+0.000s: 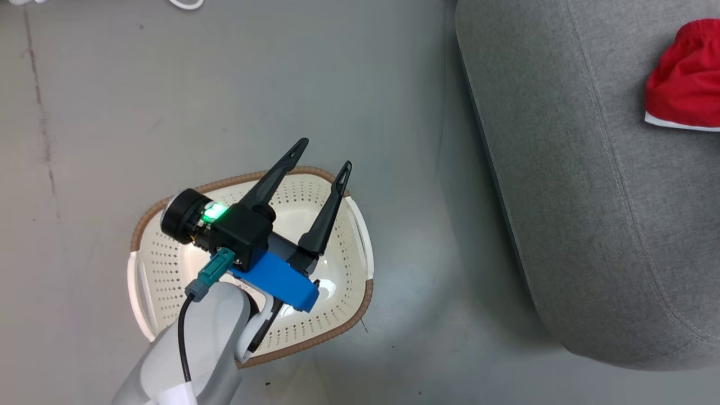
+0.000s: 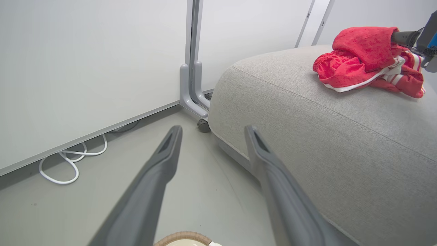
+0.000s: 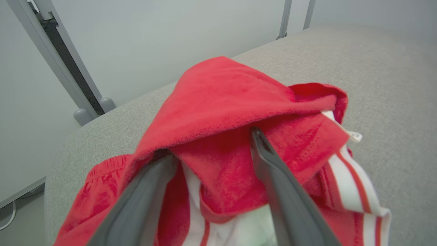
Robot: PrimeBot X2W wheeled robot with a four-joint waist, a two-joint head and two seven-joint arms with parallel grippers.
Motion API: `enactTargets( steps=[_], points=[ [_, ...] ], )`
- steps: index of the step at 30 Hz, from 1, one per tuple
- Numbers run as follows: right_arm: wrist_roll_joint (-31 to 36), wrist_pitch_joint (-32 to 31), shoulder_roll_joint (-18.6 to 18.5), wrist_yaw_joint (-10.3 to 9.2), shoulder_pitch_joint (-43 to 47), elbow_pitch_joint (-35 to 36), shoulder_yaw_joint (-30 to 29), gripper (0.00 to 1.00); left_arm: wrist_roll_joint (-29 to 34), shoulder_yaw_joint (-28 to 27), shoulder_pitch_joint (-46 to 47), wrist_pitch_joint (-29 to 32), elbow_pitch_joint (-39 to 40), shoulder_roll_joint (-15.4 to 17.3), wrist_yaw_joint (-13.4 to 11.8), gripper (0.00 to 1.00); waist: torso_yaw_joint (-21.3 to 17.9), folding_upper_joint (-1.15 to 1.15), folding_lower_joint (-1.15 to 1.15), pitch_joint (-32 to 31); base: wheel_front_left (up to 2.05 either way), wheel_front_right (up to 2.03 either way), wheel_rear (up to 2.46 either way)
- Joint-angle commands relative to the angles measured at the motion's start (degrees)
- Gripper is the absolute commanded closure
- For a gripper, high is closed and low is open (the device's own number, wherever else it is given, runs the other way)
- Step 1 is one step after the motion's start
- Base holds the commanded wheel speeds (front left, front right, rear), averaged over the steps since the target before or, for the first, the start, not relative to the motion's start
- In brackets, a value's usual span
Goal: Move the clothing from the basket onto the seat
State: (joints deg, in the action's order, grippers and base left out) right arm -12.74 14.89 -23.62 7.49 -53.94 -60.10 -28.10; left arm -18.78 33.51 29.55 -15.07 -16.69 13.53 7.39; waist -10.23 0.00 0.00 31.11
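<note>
Grey metal post (image 2: 192,51) splits white wall (image 2: 85,68) into panels. Post foot on pale grey, smooth floor (image 2: 205,191); dark castor (image 2: 203,125) just beside foot. Left of post, white cable (image 2: 58,182) loops along wall base. Soft, even light; faint sheen on floor.

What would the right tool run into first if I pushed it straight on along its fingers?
The red clothing: its folds drape over the fingertips of the right tool, which stands open. Beyond the cloth lies the grey seat; how far beyond is hard to judge.
</note>
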Motion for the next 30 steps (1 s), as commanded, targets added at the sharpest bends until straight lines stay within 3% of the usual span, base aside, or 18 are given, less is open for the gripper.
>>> enactTargets(
  steps=[1,14,23,30],
  points=[
    [0.4,0.3,-0.3,0.01,2.0,0.6,0.8,0.0,-0.4,-0.5,-0.9,-0.2,-0.3,-0.6,0.2,0.0,0.6,0.0,0.0,-2.6,0.0,0.0,0.0],
    [0.3,0.3,3.5,0.01,16.0,9.1,7.8,0.0,-2.9,-4.5,-9.2,-0.2,-2.6,-4.0,0.2,0.0,2.3,0.0,0.0,-15.4,0.0,0.0,0.0],
    [1.3,-2.4,9.3,0.01,27.6,20.4,12.8,0.0,-2.5,-10.9,-16.5,-0.1,-3.1,-5.4,0.2,0.0,4.0,0.0,0.0,-23.0,0.0,0.0,0.0],
    [3.7,-6.4,13.8,0.01,37.8,33.1,14.3,0.0,-1.8,-15.1,-21.1,-0.2,-3.3,-6.5,0.2,0.0,6.8,0.0,0.0,-27.7,0.0,0.0,0.0]
  ],
)
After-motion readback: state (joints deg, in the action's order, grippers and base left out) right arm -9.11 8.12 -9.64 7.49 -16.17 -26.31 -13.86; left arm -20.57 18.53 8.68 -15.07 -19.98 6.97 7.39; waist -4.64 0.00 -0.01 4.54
